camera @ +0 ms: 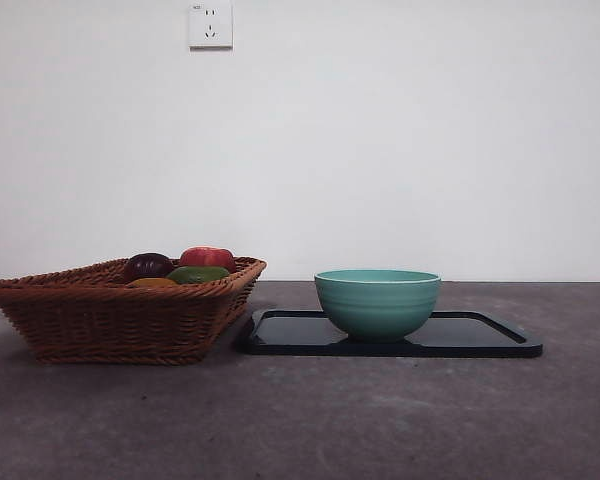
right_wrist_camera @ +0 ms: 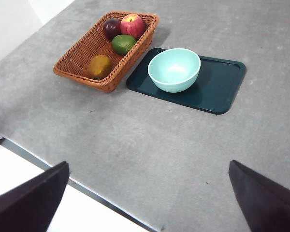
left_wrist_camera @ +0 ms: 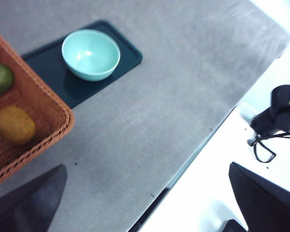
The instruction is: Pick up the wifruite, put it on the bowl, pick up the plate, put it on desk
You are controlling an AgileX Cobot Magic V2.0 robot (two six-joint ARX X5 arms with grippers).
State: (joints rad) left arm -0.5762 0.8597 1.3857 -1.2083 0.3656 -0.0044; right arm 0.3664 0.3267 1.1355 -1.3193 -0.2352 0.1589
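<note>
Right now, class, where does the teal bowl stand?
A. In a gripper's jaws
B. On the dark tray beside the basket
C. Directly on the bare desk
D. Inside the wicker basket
B: the bowl sits on the dark tray, which lies on the desk next to the wicker basket; neither gripper is near it.

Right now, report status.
Both grippers open, high, holding nothing. Wifruite in basket. Bowl empty on tray. Nothing blocking.
</note>
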